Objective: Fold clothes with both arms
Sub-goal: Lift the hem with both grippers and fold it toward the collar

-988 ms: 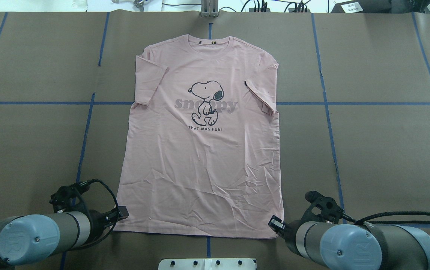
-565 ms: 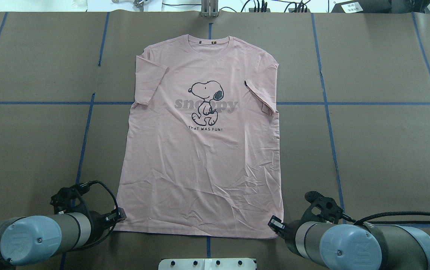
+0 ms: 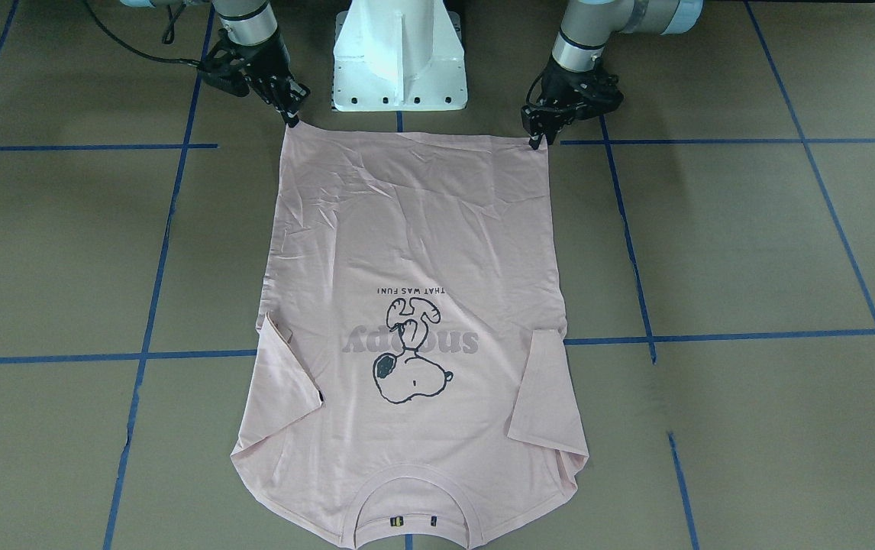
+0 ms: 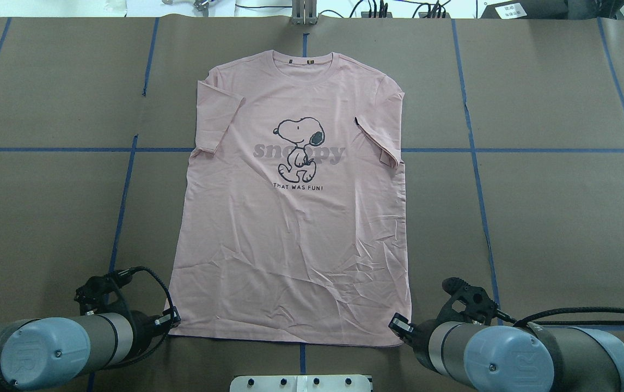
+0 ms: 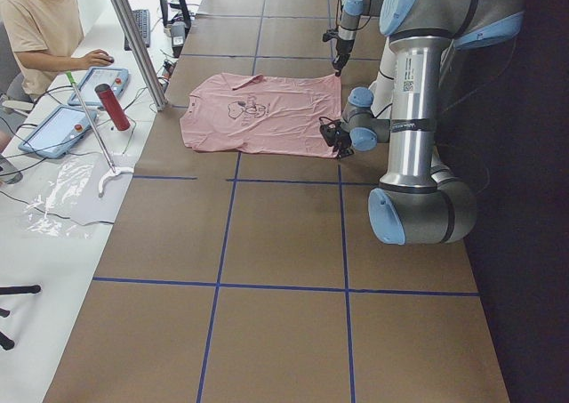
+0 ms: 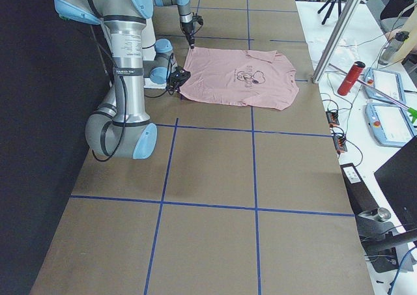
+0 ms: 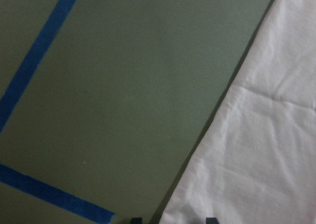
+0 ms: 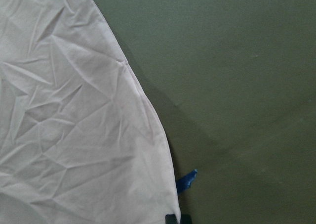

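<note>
The pale pink T-shirt point(image 4: 290, 245) lies flat and print-up on the brown table, collar at the far edge and hem toward me; it also shows in the front view point(image 3: 414, 229). My left gripper point(image 4: 173, 320) is at the hem's near-left corner. In the left wrist view point(image 7: 173, 220) its fingertips stand apart, straddling that corner, so it is open. My right gripper point(image 4: 399, 326) is at the hem's near-right corner. In the right wrist view point(image 8: 177, 219) its fingertips are close together on the cloth edge point(image 8: 74, 110).
The white pedestal base point(image 3: 399, 61) stands between the two arms, just behind the hem. Blue tape lines point(image 4: 121, 207) cross the brown table cover. An operator point(image 5: 36, 20), tablets and a red bottle point(image 5: 111, 105) are at a side desk beyond the far edge.
My left gripper has moved slightly back toward me and lower, to the hem's near-left corner. The right arm and the T-shirt have stayed still.
</note>
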`<state>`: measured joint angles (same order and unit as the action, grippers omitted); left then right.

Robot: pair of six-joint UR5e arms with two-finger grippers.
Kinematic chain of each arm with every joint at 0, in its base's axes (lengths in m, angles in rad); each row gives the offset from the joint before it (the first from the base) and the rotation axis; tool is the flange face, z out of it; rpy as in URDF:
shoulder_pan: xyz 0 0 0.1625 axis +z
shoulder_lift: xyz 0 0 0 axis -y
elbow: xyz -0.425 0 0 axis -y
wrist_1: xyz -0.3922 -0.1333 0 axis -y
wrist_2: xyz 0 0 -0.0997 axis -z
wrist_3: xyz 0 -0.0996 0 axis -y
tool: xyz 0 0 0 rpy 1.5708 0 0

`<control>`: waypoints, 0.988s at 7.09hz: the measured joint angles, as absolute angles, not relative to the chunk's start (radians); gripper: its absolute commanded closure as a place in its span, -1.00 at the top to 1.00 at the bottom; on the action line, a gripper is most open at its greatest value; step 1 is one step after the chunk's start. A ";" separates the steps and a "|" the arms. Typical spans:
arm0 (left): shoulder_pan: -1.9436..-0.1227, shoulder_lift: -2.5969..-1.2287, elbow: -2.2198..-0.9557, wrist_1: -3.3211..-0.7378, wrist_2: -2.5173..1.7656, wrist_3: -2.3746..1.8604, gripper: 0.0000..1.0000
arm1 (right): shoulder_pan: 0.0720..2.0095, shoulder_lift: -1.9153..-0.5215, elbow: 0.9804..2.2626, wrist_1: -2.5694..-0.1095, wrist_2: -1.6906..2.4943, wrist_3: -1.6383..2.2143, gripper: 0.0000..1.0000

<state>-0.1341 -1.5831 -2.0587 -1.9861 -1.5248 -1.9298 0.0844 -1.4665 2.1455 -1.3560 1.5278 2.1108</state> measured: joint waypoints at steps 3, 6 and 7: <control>-0.130 -1.584 -2.080 -1.986 -1.528 -1.950 -1.00 | 0.087 -1.483 2.165 -1.356 1.529 2.111 -1.00; -0.066 -1.586 -2.154 -1.965 -1.530 -2.036 -1.00 | 0.086 -1.577 2.239 -1.354 1.531 2.109 -1.00; -0.044 -1.587 -2.198 -1.932 -1.531 -2.088 -1.00 | 0.083 -1.626 2.276 -1.353 1.533 2.108 -1.00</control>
<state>-0.0437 -1.5867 -2.1979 -1.9317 -1.5308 -2.0876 0.0828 -1.6256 2.2764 -1.3526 1.5333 2.1081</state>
